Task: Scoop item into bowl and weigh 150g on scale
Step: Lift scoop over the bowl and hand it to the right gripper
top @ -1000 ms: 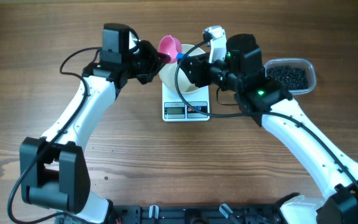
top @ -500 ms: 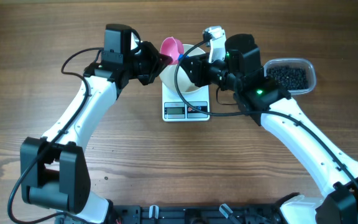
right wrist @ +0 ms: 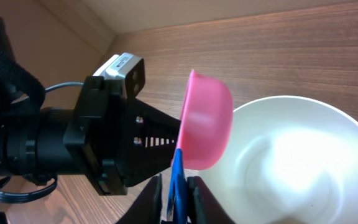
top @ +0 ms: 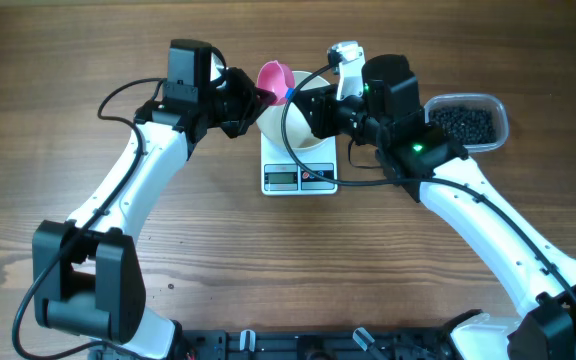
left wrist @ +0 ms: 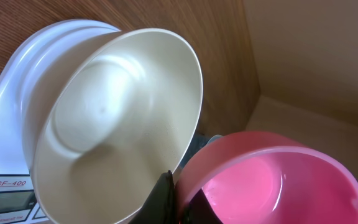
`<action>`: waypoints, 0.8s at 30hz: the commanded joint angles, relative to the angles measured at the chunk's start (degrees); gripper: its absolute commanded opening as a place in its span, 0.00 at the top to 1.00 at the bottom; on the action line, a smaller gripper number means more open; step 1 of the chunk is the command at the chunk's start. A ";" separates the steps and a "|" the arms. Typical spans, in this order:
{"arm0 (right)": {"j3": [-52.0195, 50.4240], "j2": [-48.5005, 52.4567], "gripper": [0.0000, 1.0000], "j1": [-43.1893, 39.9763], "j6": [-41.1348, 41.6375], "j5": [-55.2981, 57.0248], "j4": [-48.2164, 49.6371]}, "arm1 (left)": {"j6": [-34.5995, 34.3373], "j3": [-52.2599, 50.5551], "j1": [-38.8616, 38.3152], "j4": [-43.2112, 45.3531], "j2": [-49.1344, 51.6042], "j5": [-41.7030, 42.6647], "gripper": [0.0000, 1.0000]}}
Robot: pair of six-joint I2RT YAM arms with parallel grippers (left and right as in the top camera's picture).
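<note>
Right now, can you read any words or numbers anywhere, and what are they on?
"SF-400": printed on the front of the scale, seen in the left wrist view.
The scale's display: digits too small to read.
Small marks beside the display: too small to read.
No other writing shows.

We see 1 wooden table (top: pixel 298 270), its grain running left to right. Near its far right edge sits 1 clear rounded-rectangular plastic tub (top: pixel 504 120). 1 pink scoop (top: pixel 274 78) with a blue handle is tipped on its side.
</note>
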 commanded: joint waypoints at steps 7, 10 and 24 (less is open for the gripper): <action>1.20 0.33 0.96 0.33 -0.11 0.59 -0.46 | 0.50 1.05 0.04 0.11 -1.36 -2.05 0.91; 1.20 0.31 0.96 0.31 -0.09 1.33 -0.46 | 0.50 1.05 0.74 0.57 -1.36 -2.01 0.91; 1.22 -1.68 0.96 -3.93 -0.11 0.20 -2.60 | 5.57 1.05 9.18 2.97 -2.47 4.04 0.96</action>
